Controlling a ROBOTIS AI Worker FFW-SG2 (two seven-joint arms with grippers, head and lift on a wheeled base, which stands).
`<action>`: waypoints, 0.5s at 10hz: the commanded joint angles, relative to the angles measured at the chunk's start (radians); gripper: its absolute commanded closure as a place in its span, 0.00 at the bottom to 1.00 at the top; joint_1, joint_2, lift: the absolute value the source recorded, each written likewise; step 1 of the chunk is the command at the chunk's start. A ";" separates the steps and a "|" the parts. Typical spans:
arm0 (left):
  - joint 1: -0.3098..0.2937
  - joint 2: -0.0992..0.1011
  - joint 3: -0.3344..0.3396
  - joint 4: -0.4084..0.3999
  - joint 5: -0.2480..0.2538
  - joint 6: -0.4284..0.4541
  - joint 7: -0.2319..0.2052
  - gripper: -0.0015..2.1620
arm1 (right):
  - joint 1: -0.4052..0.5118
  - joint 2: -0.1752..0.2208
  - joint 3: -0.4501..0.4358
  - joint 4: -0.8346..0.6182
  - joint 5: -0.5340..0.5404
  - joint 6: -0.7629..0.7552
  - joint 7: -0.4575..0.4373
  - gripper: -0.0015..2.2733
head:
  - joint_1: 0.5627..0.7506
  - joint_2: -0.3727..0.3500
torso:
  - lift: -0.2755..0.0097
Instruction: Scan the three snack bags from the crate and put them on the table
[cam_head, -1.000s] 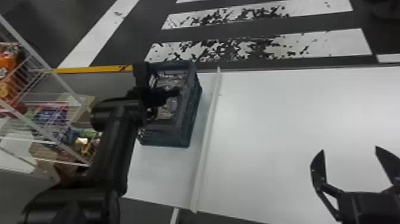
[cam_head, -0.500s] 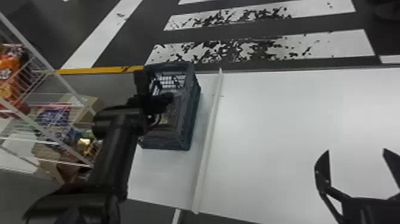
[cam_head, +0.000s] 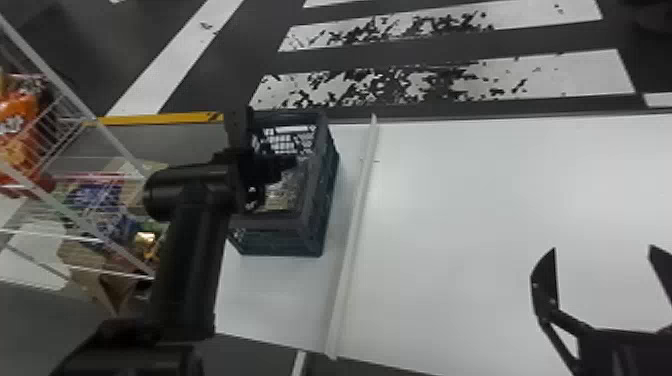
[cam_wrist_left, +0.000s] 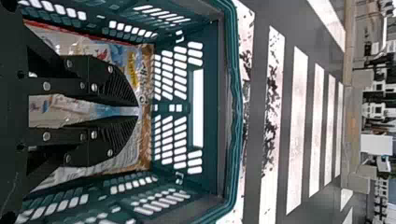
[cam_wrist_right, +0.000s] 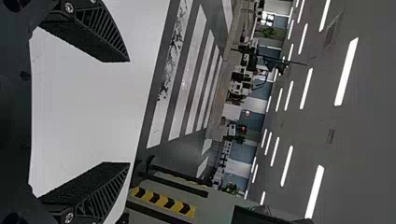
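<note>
Now the crate's (cam_head: 280, 242) far lattice wall is showing where silvery packaging was covering it a second ago, so the contents are apparently shifting as the left gripper (cam_wrist_left: 139, 111) is working inside. Its fingers are closing narrowly on a snack bag's (cam_wrist_left: 131, 70) film, seemingly pinching it, while the bag is still lying within the crate. That is probably making this the pick, with scanning and the table (cam_head: 450, 200) still waiting. The right gripper (cam_wrist_right: 129, 112) is idling wide open above the tabletop.
</note>
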 joint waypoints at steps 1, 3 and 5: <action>0.032 0.000 0.014 -0.172 0.029 0.233 -0.021 0.00 | 0.009 -0.002 -0.001 -0.015 0.007 0.009 0.000 0.04 | 0.70 0.95 | 0.64; 0.000 0.008 0.051 -0.276 0.042 0.524 -0.032 0.01 | 0.016 -0.002 0.003 -0.019 0.010 0.015 0.000 0.04 | 0.70 0.93 | 0.64; -0.103 0.031 0.037 -0.265 0.020 0.715 -0.017 0.01 | 0.017 0.000 0.010 -0.021 0.013 0.024 0.000 0.04 | 0.70 0.95 | 0.64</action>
